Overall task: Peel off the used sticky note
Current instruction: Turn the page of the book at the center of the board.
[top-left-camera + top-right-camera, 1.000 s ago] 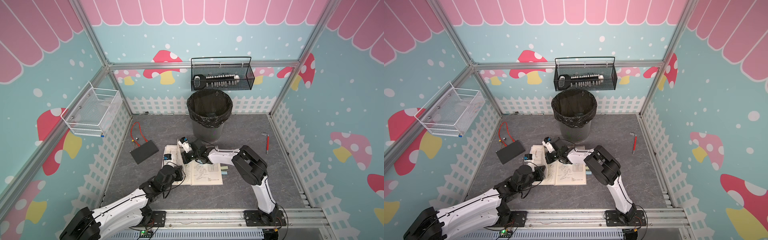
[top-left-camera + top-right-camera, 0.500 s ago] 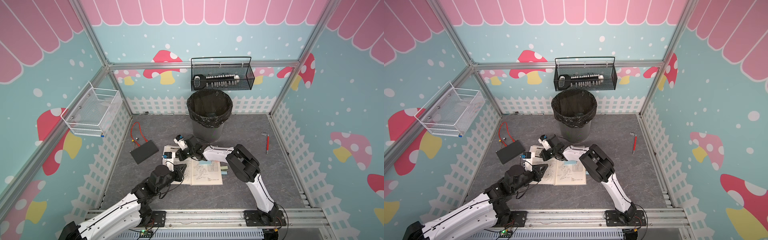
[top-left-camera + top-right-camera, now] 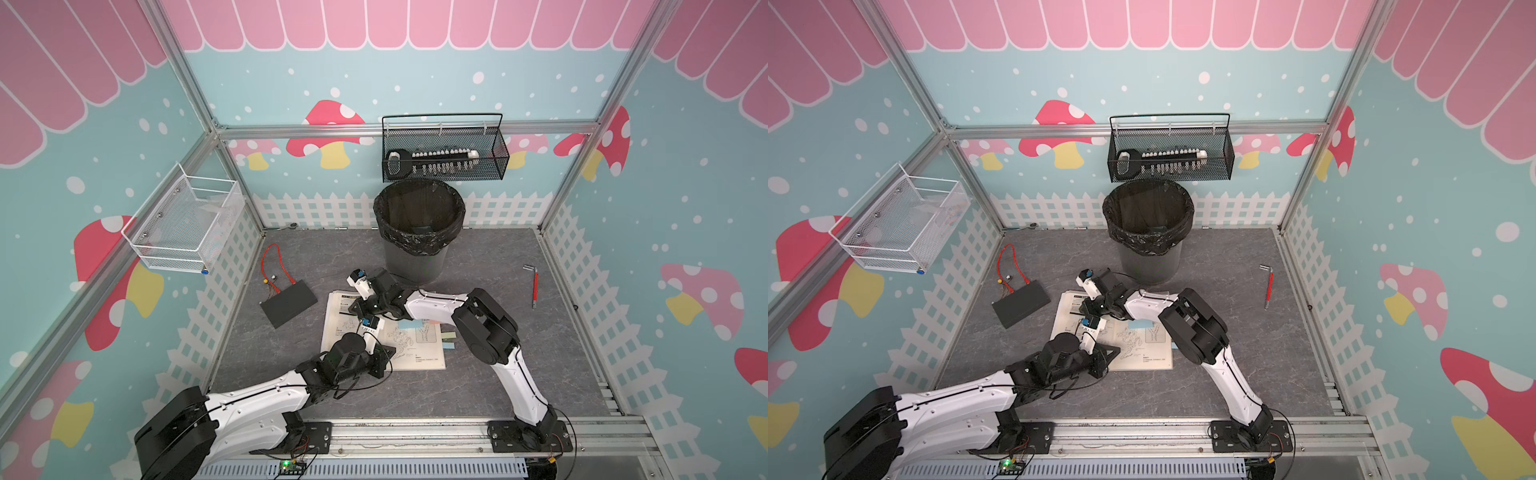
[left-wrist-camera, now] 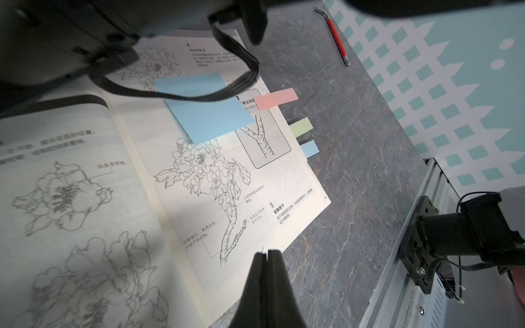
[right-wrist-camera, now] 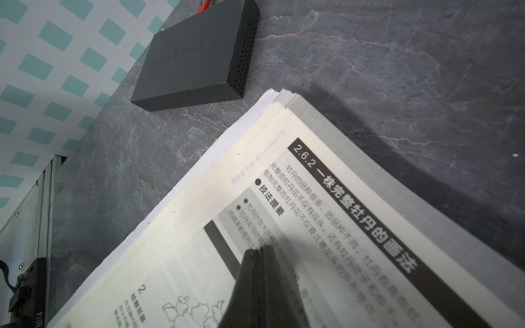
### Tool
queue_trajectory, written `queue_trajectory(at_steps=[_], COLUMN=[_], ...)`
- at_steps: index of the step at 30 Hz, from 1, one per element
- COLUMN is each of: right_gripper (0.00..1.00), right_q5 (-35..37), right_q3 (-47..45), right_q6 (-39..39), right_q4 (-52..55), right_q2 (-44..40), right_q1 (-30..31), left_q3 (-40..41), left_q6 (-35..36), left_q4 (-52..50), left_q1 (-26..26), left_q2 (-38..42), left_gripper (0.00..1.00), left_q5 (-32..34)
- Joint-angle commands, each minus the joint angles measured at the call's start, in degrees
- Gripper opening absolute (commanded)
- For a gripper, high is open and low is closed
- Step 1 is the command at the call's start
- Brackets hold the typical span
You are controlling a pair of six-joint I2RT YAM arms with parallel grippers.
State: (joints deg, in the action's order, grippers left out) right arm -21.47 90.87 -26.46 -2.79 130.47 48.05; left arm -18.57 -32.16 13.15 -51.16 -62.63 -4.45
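Black and pressed flat together with nothing between them, the jaws of the left gripper [image 4: 266, 253] sit at the near edge of the open book [image 4: 227, 198], over its right page; they hang clear of the paper. The right gripper [image 5: 260, 250] is closed just as tight and just as empty, its tips low over the far part of the left page beside a dark heading bar. Further along the right page lies the sticky note [image 4: 204, 110] – pale blue, stuck flat at the far end over a line drawing of a flowering branch. A black cable [image 4: 199, 98] from the right arm loops across it in the left wrist view, and the arm itself covers the far corner of the page. Past the book's right edge poke a pink tab [image 4: 275, 98], a green tab [image 4: 301, 126] and a blue tab [image 4: 309, 147]. Left of the book a black box [image 3: 289, 302] lies beside a red wire [image 3: 272, 253]; just beyond the book stands a bin [image 3: 417, 232] with a black liner, and well to the right lies a red-handled tool [image 3: 535, 286]. All of it rests on a grey marbled table [image 3: 478, 374] with an aluminium rail [image 3: 415, 432] along its near edge, closed in by teal walls [image 3: 685, 187] printed with mushrooms and a white picket fence. A black wire basket [image 3: 444, 170] hangs on the far wall and a white mesh basket [image 3: 183, 224] on the left one – what each holds is too small to make out.
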Motion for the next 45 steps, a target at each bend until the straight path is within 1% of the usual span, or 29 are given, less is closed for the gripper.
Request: queue_trajectory(at_steps=[1, 4, 7, 12, 13, 15, 17, 20, 22, 25, 27, 29, 33, 35, 38, 41, 45], right_gripper=[0.0, 0.0, 0.0, 0.0, 0.01, 0.02, 0.03, 0.08, 0.13, 0.22, 0.33, 0.4, 0.56, 0.58, 0.59, 0.59, 0.59], right_q5=[0.42, -0.47, -1.15, -1.82, -1.75, -1.49, -1.3, -0.34, 1.32, 6.07, 9.73, 12.05, 13.62, 12.88, 11.4, 11.14, 11.71], right_q3=[-0.01, 0.53, 0.8, 0.17, -0.12, -0.87, -1.48, -2.62, -3.89, -6.85, -10.63, -15.43, -27.94, -34.04, -41.36, -44.87, -45.91], right_q6=[-0.26, -0.52, -0.85, -1.21, -1.33, -1.66, -1.9, -2.28, -2.61, -3.02, -3.9, -5.47, -10.26, -12.58, -15.11, -16.06, -16.33], right_q4=[6.85, 7.48, 8.3, 9.42, 9.53, 9.65, 9.63, 9.56, 9.55, 10.36, 10.94, 10.81, 7.63, 4.7, 0.43, -1.5, -2.04], right_q2=[1.19, 0.69, -0.41, -3.22, -3.83, -5.08, -6.12, -7.87, -9.67, -14.52, -18.69, -23.16, -30.81, -33.66, -36.14, -36.95, -37.09], right_q1=[0.31, 0.29, 0.29, 0.29, 0.3, 0.27, 0.31, 0.26, 0.27, 0.2, 0.03, -0.57, -2.91, -4.33, -7.05, -9.04, -10.37], left_q3=[1.1, 2.48, 4.92, 8.45, 8.99, 9.86, 10.03, 10.02, 9.8, 9.52, 9.51, 9.6, 9.87, 9.78, 9.31, 8.03, 5.6], left_q6=[0.0, -1.09, -2.13, -3.33, -3.55, -4.03, -4.3, -4.55, -4.66, -4.75, -4.75, -4.75, -4.75, -4.75, -4.58, -4.11, -3.38], left_q4=[6.91, 9.4, 11.91, 13.11, 13.38, 13.85, 14.03, 15.2, 16.04, 16.55, 16.56, 16.43, 16.14, 16.2, 16.54, 16.99, 17.08], left_q1=[-1.43, -1.84, -1.85, -1.92, -1.84, -1.84, -1.84, -1.84, -1.84, -1.85, -1.84, -1.84, -1.76, -1.75, -1.67, -1.42, -1.07], left_q2=[-2.88, -4.74, -4.96, -4.09, -4.13, -4.72, -5.87, -8.0, -9.22, -10.38, -10.49, -10.25, -9.84, -10.17, -11.37, -13.34, -16.11], left_gripper=[0.0, 0.0, 0.0, 0.0, 0.0, 0.0, 0.0, 0.0, 0.0, 0.0, 0.0, 0.0, 0.0, 0.0, 0.0, 0.0, 0.0], left_q5=[2.69, 5.03, 7.26, 12.07, 12.19, 14.49, 15.15, 15.1, 14.85, 14.89, 14.99, 15.33, 15.97, 16.21, 16.31, 16.31, 16.4])
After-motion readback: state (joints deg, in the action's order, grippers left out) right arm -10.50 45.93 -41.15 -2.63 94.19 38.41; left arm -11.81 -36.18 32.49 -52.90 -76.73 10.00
